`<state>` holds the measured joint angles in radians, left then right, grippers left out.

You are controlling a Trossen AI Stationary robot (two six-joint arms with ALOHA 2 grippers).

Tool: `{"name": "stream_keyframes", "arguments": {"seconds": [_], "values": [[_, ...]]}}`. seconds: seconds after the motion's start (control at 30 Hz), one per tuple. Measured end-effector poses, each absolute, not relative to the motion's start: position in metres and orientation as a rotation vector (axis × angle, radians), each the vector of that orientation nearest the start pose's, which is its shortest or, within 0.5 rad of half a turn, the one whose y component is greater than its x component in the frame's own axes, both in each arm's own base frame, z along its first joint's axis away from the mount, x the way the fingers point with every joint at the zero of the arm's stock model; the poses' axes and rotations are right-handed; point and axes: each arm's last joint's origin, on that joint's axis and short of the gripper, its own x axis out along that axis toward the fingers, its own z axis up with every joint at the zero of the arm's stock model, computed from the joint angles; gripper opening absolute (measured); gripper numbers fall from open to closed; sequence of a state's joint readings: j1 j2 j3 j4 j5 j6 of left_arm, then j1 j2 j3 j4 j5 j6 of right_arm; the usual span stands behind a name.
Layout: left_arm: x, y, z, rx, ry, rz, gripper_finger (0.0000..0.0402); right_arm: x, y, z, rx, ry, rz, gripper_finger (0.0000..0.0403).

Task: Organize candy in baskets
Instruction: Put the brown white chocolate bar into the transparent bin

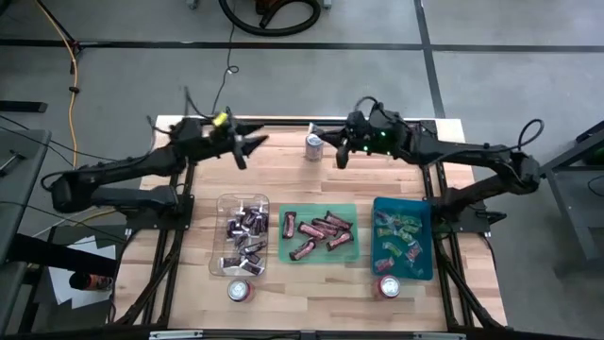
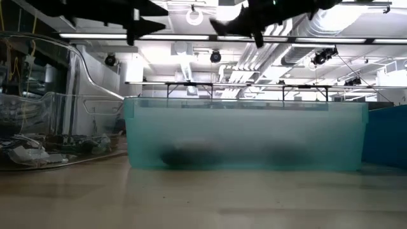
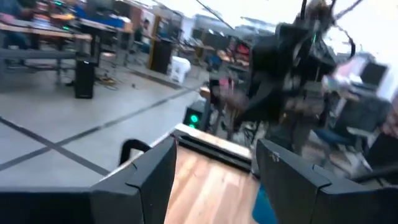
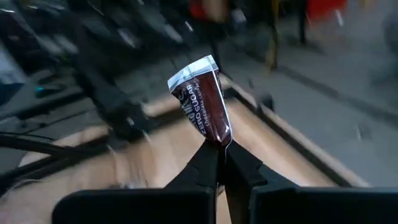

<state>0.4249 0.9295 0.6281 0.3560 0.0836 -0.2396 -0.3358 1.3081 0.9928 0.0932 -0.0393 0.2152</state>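
Note:
Three baskets stand in a row near the table's front: a clear one with dark and silver candy, a green one with maroon-brown candy, and a teal one with green and pink candy. My right gripper hangs high over the table's far part, shut on a maroon-brown candy. My left gripper is also raised at the far left. It is open with nothing between its fingers. My right gripper pinches the candy's crimped wrapper end between its two fingertips. The fingers run about level, coming from the table's right side. The candy sticks out beyond the tips, its other silver end free, lifted clear of the table.
A silver can stands at the far edge between the two grippers. Two red cans with silver tops stand near the front edge. A black metal frame runs along the table's sides. Bare wood lies between the baskets and the far edge.

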Motion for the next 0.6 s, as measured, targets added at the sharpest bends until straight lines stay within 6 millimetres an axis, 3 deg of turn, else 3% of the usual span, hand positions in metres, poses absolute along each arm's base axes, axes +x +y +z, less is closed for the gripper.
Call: {"name": "stream_keyframes", "arguments": {"seconds": [0.17, 0.3, 0.6], "values": [[0.229, 0.077, 0.299, -0.150, -0.044, 0.246, 0.0210, 0.292, -0.073, 0.329, 0.077, 0.086, -0.213, 0.0003], [0.256, 0.069, 0.305, -0.053, -0.018, 0.187, 0.0210, 0.295, -0.066, 0.329, 0.044, 0.080, -0.182, 0.0003], [0.287, 0.070, 0.318, 0.012, -0.024, 0.181, 0.0210, 0.296, -0.061, 0.330, 0.058, 0.072, -0.099, 0.0003]]}}
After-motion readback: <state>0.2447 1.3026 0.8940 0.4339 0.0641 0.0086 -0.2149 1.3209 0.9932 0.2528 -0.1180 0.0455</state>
